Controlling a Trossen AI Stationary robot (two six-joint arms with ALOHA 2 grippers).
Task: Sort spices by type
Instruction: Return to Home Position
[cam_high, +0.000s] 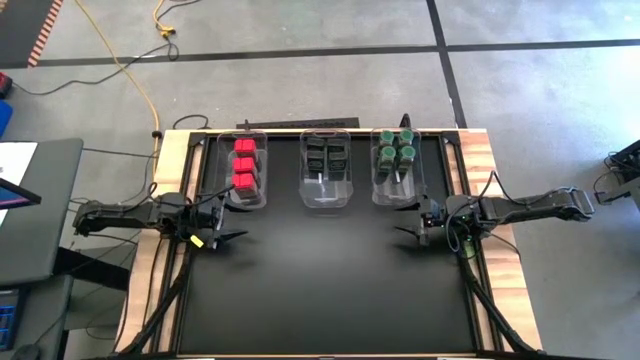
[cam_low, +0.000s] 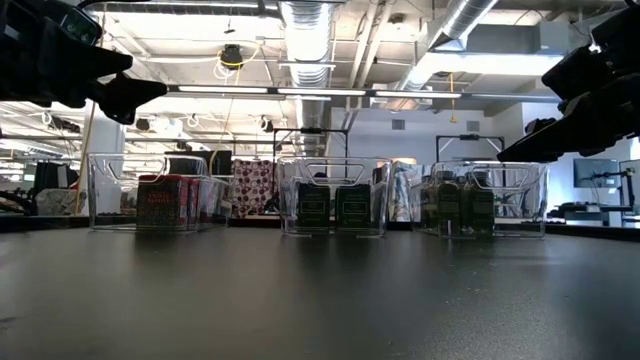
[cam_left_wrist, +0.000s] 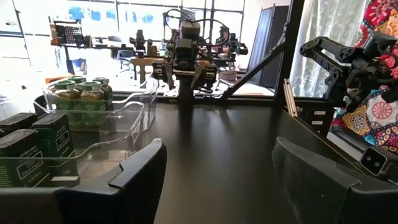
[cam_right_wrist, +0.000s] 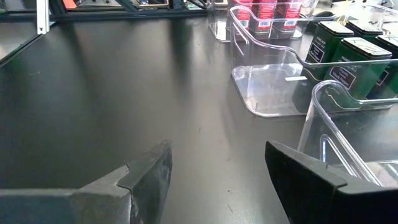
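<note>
The left arm (cam_high: 130, 212) holds its jaws wide apart and empty, just left of the middle bin (cam_high: 327, 202) at its worktop-side end. The right arm (cam_high: 525, 205) mirrors it on that bin's right. Dark green tins (cam_high: 327, 158) sit inside that bin, red cans (cam_high: 244, 166) in the bin to its left, green-lidded jars (cam_high: 395, 152) to its right. No spice lies loose on the worktop (cam_high: 320, 290), so pulling back looks unobstructed.

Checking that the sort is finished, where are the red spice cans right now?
In the high view the red spice cans sit in a row in the leftmost clear bin, next to the middle bin holding the dark cans.
</note>
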